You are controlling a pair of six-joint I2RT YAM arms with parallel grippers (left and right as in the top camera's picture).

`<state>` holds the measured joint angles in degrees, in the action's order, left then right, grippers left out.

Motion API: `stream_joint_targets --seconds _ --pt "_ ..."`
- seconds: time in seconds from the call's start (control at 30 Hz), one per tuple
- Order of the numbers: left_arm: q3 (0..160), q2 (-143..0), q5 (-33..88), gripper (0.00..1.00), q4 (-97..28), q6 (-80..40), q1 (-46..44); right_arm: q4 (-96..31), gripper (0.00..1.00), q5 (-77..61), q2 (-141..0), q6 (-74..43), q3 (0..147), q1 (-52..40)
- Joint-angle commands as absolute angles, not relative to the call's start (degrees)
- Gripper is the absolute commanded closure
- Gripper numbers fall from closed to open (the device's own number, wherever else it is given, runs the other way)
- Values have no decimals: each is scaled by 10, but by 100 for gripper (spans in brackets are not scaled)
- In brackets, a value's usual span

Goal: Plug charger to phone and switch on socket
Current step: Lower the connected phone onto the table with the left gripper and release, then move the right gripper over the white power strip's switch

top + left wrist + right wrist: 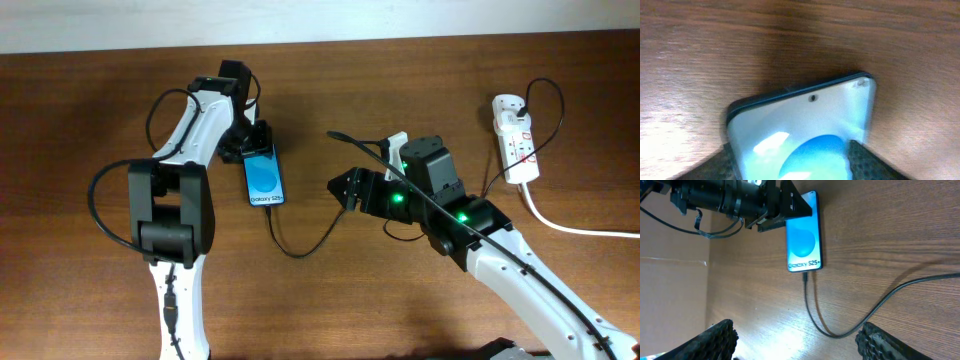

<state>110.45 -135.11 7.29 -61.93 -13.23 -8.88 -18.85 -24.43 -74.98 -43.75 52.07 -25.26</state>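
Note:
The phone (264,178) lies flat on the table with its blue screen up; it also shows in the left wrist view (805,130) and the right wrist view (803,235). My left gripper (250,143) is opening at the phone's far end, one finger on each long side. The charger cable (300,245) is a thin black line; its tip sits at the phone's near end (805,276). It runs right past my right arm to a black plug (524,101) in the white socket (514,140). My right gripper (342,190) is open and empty, high above the table.
The socket's thick white cord (580,228) runs off to the right edge. Black robot cables (100,200) loop beside the left arm. The wooden table's back edge meets a pale wall (400,20).

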Motion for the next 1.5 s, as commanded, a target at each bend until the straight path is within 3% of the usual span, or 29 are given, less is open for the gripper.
stream_joint_targets --seconds 0.0,0.3,0.37,0.4,0.57,0.63,0.67,0.77,1.0,1.13,1.4,1.47 --pt "1098 -1361 38 25 -626 -126 -85 -186 18 -235 -750 -433 528 -250" --pt "1183 -1310 34 26 -667 -126 -56 -179 18 -247 -747 -398 532 -250" --pt "1225 -1252 32 24 -693 -125 -48 -197 3 -248 -734 -352 556 -250" --pt "1236 -1229 32 24 -701 -126 -45 -213 2 -247 -728 -328 573 -250" --pt "1251 -1063 32 20 -735 -125 -43 -386 2 -197 -723 -242 689 -250" --pt "1251 -991 32 3 -747 -125 -43 -472 2 -150 -723 -227 756 -250" --pt "1251 -965 32 0 -752 -125 -43 -508 2 -124 -722 -227 783 -250" --pt "1251 -895 32 1 -779 -126 -43 -617 2 -17 -709 -226 864 -250" --pt "1250 -858 32 1 -879 -126 -43 -705 2 112 -641 -227 923 -240" --pt "1250 -858 32 1 -886 -126 -43 -738 2 103 -614 -221 923 -122" --pt "1250 -858 32 1 -893 -126 -43 -695 2 -171 -724 -107 923 263" --pt "1250 -858 32 1 -893 -126 -43 -668 2 -196 -766 -107 923 314"
